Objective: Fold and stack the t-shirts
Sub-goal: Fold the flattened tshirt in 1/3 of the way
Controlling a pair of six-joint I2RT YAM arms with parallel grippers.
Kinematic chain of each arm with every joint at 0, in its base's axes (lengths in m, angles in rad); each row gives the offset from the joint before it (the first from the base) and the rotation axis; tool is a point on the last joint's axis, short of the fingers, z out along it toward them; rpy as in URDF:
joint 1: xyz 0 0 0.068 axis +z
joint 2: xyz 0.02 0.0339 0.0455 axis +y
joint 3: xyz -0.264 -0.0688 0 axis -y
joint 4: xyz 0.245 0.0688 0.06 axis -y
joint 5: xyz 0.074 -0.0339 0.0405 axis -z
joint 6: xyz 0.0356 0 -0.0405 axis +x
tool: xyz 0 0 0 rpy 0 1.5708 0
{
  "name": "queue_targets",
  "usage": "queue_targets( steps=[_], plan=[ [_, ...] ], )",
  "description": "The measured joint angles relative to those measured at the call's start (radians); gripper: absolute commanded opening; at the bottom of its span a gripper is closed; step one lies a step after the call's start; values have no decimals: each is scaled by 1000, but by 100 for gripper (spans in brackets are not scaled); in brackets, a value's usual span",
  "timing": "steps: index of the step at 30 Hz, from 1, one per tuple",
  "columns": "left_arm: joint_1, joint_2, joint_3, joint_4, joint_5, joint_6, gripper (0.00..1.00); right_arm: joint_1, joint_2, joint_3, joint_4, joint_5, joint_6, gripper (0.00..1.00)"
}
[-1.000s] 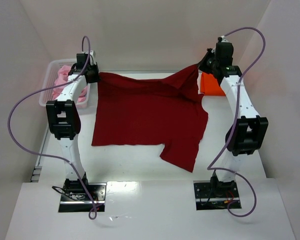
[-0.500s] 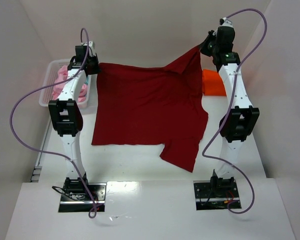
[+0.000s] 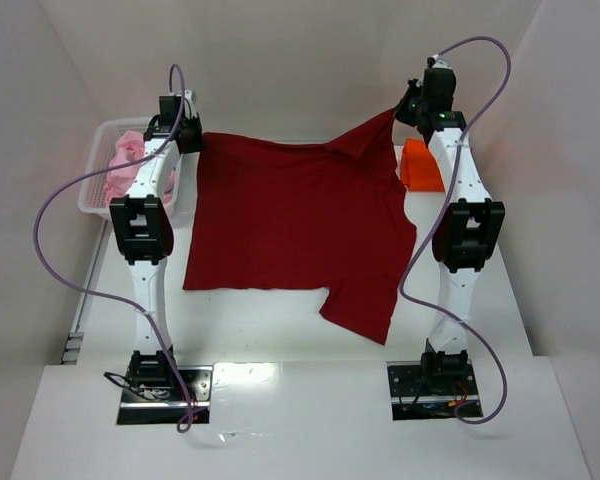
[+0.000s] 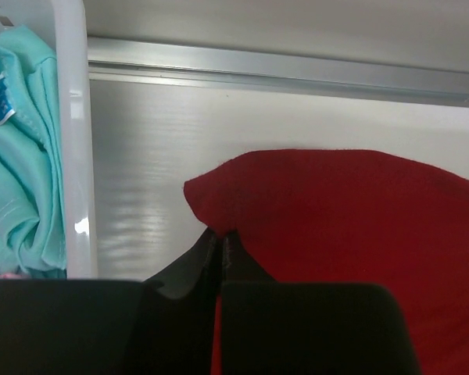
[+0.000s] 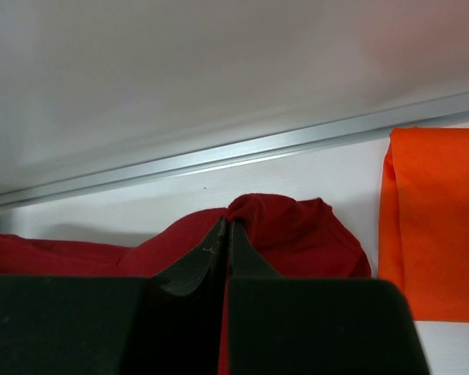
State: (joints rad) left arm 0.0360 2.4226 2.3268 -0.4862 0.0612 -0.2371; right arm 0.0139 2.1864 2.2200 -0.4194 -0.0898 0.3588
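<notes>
Left hand clenched on the dark red t-shirt. Right hand grasps it too, orange t-shirt just rightward

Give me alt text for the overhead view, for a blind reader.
The left arm and right arm each pinch a far corner of a dark red t-shirt spread on a table, the right corner raised. A basket of pink shirts sits far left, an orange shirt far right.

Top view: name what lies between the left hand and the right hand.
The dark red t-shirt: its far edge spans the stretch, the left hand shut on one corner, the right hand on the other. The top view shows it.
</notes>
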Motion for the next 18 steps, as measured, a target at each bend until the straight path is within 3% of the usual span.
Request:
queue_targets(
  steps=[9,18],
  plan=[
    [1,116,163,-74,-12,0,0,0,47,31,-13,-48,19,1],
    [2,114,131,-80,-11,1,0,38,-232,-426,32,-63,51,1]
  ],
)
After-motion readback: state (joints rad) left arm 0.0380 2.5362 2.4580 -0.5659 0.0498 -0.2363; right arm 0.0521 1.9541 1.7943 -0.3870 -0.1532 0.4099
